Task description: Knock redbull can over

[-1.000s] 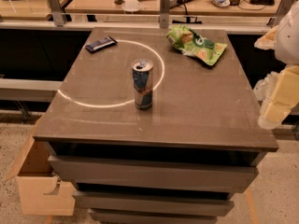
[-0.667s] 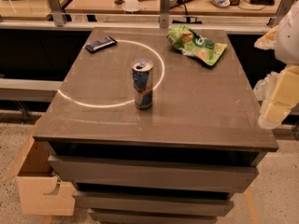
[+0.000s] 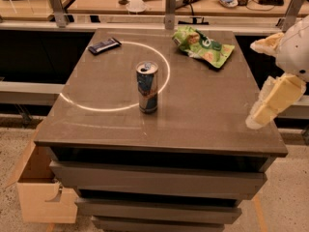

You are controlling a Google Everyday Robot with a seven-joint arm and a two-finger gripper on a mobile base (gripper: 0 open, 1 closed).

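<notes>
Camera view: redbull can (image 3: 147,87) noted upright near the middle of the worktop (image 3: 207,110), on the rim of a bright ring of light. End effector (image 3: 270,103) is located off the worktop's right edge, well apart from the can; it is spread fully open. Step judged: approach, contact not yet made. A leftward reach and a sideways push high on the can are judged to be needed. Counted: one can, one green snack bag (image 3: 203,45), one dark bar wrapper (image 3: 104,45).
</notes>
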